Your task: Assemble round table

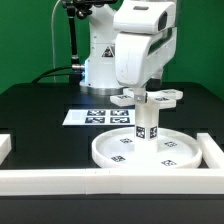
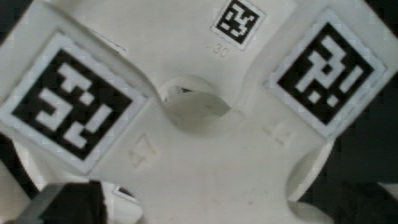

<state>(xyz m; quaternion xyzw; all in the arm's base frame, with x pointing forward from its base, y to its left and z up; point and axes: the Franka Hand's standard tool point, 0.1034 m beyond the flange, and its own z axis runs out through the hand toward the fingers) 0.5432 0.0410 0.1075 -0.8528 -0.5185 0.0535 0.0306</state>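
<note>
The disc (image 1: 143,150) lay on the table against the rail (image 1: 110,178), with the leg (image 1: 146,123) upright at its centre and the base (image 1: 150,98) on top of the leg, so the build looked nearly done, perhaps only tightening left. The exterior view showed the whole stack under the gripper (image 1: 143,88); the wrist view showed only the base (image 2: 196,100) close up, and neither revealed whether the fingers were open or closed

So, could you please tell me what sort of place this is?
Most likely a robotics lab test bench: a black table backed by a green screen, white border rails fencing the workspace, and tagged furniture parts such as the round disc beneath the arm.
</note>
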